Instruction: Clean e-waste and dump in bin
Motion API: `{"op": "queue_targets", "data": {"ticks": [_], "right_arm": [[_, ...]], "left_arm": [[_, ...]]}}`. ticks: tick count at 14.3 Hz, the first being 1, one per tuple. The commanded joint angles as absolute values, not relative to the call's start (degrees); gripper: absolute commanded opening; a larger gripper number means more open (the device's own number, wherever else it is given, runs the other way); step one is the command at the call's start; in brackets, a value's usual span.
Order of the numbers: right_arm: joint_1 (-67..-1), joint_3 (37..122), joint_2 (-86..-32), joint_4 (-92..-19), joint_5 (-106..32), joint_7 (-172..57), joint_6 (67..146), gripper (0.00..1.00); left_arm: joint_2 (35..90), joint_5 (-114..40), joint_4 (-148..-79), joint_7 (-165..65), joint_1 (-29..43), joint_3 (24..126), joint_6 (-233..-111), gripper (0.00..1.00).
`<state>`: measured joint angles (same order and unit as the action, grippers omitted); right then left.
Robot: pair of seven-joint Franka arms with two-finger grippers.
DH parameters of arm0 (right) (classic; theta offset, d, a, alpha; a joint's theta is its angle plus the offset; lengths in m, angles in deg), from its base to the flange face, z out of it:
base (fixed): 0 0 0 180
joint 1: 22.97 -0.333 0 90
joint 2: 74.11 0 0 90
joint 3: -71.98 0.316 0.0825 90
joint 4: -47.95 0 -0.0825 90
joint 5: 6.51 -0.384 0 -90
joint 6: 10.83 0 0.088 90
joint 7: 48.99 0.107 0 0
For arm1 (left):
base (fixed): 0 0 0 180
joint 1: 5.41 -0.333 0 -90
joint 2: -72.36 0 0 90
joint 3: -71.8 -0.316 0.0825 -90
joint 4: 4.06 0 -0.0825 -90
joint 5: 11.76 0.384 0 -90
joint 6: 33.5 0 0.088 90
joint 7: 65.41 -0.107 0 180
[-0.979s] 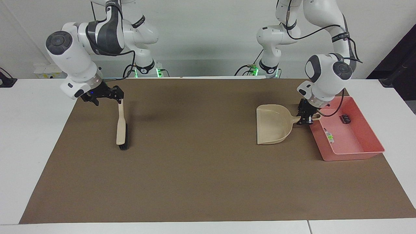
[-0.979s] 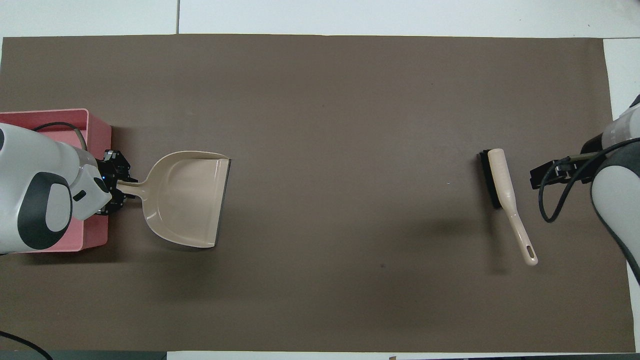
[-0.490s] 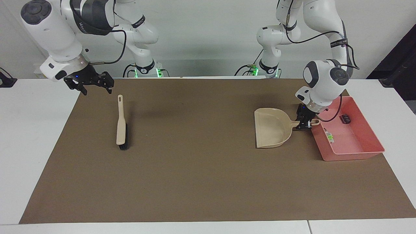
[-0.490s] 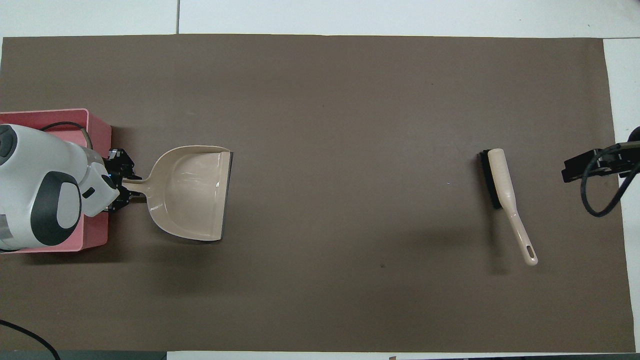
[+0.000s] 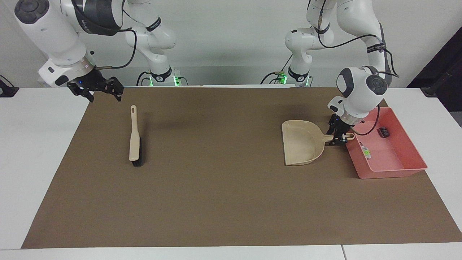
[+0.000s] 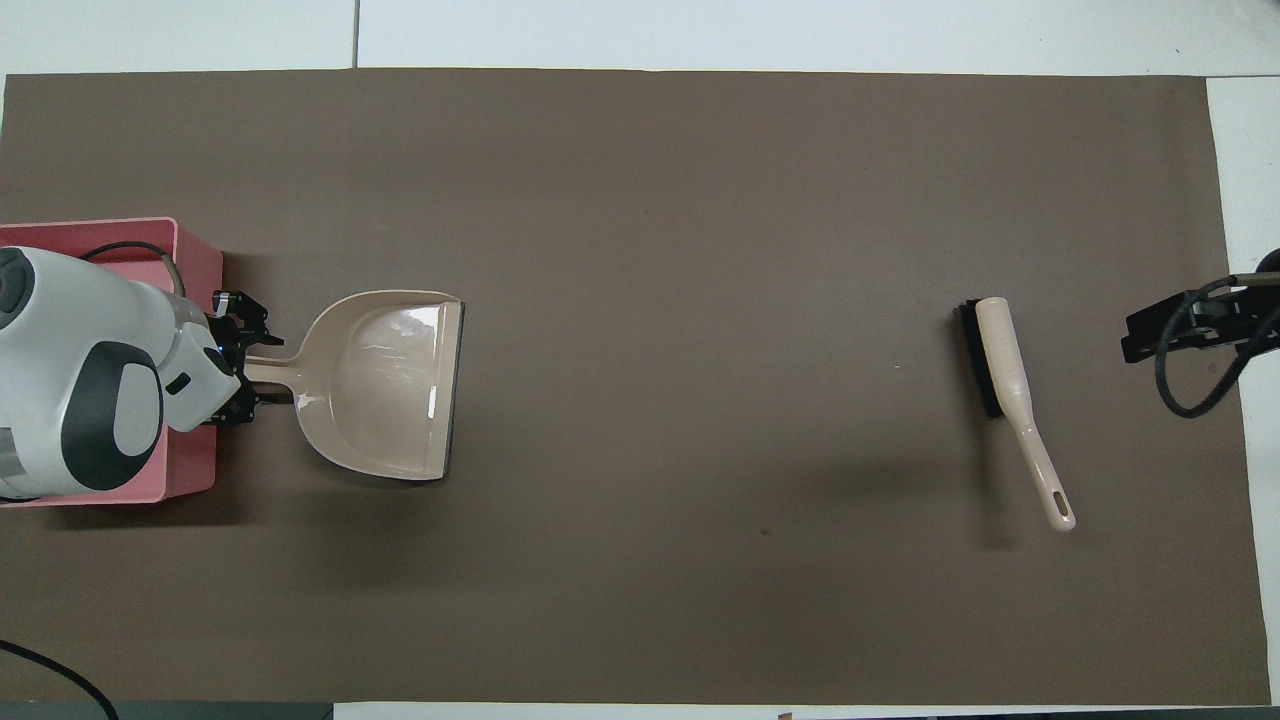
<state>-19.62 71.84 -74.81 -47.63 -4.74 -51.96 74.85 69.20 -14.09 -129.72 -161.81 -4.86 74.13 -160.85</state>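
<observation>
The pink bin (image 5: 397,169) sits at the left arm's end of the brown mat. In it lies the e-waste: a white piece with green marks (image 5: 365,151) and a black block (image 5: 383,132). In the overhead view the left arm covers most of the bin (image 6: 195,270). A beige dustpan (image 5: 301,144) lies flat on the mat beside the bin. My left gripper (image 5: 337,134) stands open, its fingers either side of the dustpan's handle (image 6: 268,368). My right gripper (image 5: 104,94) hangs open and empty over the mat's edge at its own end.
A beige brush with black bristles (image 5: 134,141) lies on the mat at the right arm's end, handle pointing toward the robots. It shows in the overhead view too, as the brush (image 6: 1005,370). White table borders the mat (image 5: 216,202).
The right gripper has risen away toward the robots. The left gripper set the dustpan flat and its fingers have spread.
</observation>
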Motion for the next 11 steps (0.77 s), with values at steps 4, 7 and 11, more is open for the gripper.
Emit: {"op": "queue_targets", "data": {"ticks": [4,7,11], "right_arm": [[-19.90,71.46,-73.85,-43.89,-4.84,-50.23,73.55,0.99],[-19.81,71.63,-74.29,-43.98,-5.02,-50.14,73.98,0.99],[-19.11,71.72,-74.46,-43.63,-5.63,-50.31,74.42,0.99]], "left_arm": [[76.65,-14.75,-128.78,-144.49,-4.70,73.47,-156.48,0.97],[78.94,-14.75,-128.78,-125.23,-4.79,73.12,-154.44,0.97],[80.18,-14.75,-128.34,-103.08,-6.11,73.03,-153.12,0.97]]}}
